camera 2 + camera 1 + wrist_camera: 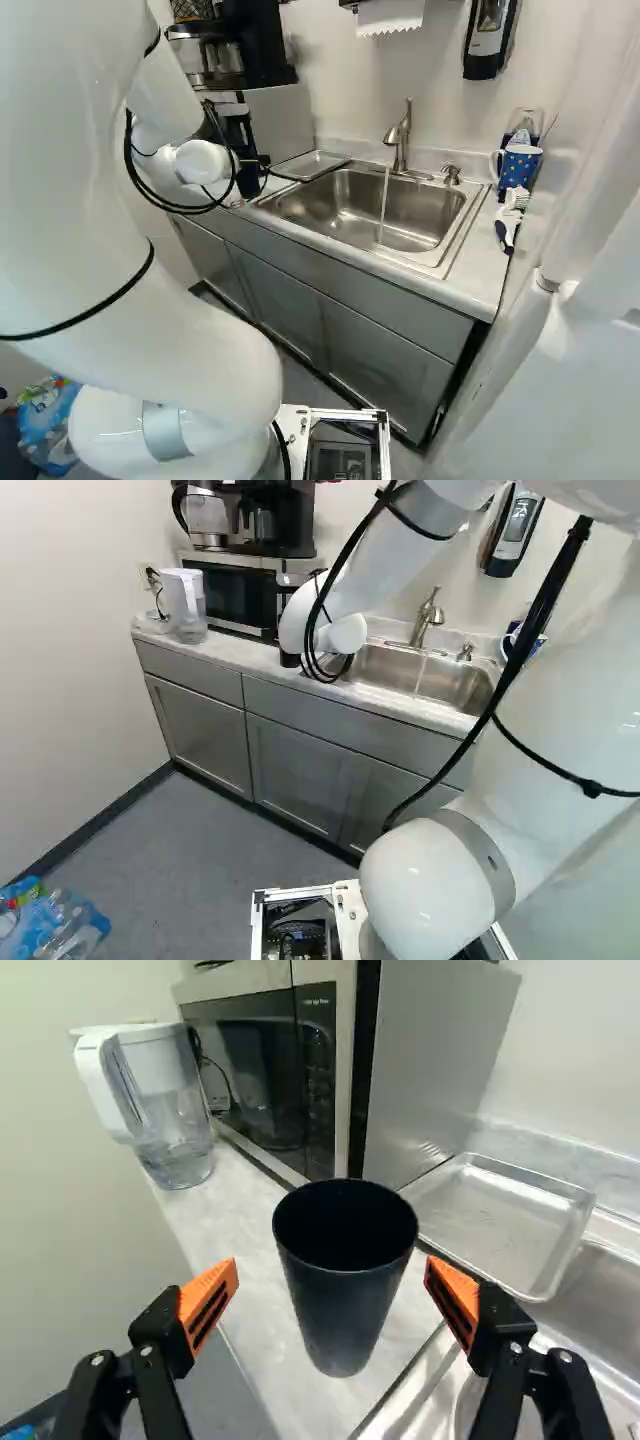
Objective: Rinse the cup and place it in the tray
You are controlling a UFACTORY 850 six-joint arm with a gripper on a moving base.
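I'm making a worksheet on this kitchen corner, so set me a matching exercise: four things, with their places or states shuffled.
Things
1. Dark cup
2. Metal tray
3. Faucet
4. Pitcher

Places or states
A. Running water into the sink
B. Has a white handle
C. Between the fingers of the open gripper
D. Beside the microwave, at the sink's edge

Right pairs: 1-C, 2-D, 3-A, 4-B

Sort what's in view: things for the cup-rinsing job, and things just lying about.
For the job:
tapered black cup
shallow rectangular metal tray
stainless-steel sink
curved metal faucet, water running

Just lying about:
clear plastic pitcher with white handle
silver-and-black microwave
blue patterned mug
blue-and-white brush
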